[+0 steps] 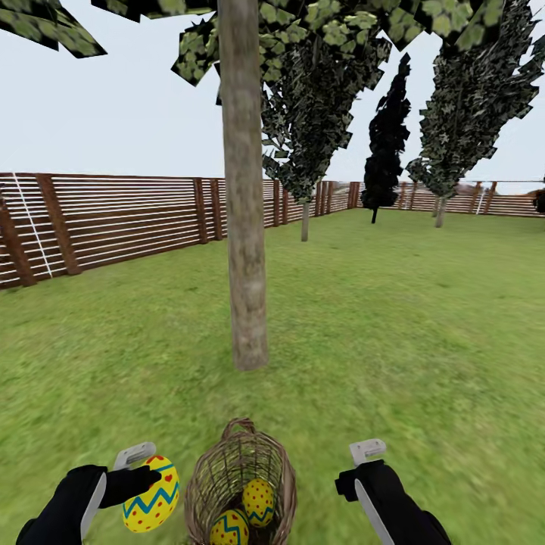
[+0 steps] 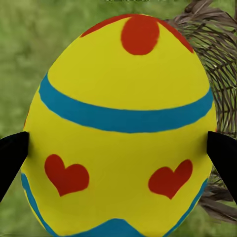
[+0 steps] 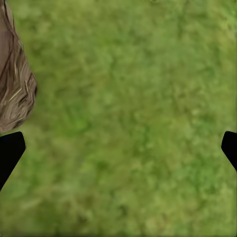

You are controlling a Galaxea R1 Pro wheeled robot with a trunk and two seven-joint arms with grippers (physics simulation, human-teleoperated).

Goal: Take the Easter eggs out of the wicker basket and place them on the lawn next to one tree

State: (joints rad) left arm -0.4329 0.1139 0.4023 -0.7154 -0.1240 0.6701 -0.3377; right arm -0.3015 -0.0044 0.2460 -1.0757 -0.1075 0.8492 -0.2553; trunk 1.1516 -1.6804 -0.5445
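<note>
One egg point(image 1: 151, 493) is clamped in the left claw point(image 1: 144, 481) just left of the wicker basket point(image 1: 241, 484); the tree point(image 1: 244, 227) stands beyond the basket, ahead; the right claw point(image 1: 362, 473) is held apart

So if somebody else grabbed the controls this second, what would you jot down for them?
Left claw: shut on one Easter egg, held just left of the wicker basket.
Right claw: open, nothing in it, above the lawn right of the basket.
Two eggs, one and another, lie in the basket.
The tree stands straight ahead beyond the basket.
Done: first egg taken out.
Left: set it on the grass by that trunk, then fetch the other two and put them there.
</note>
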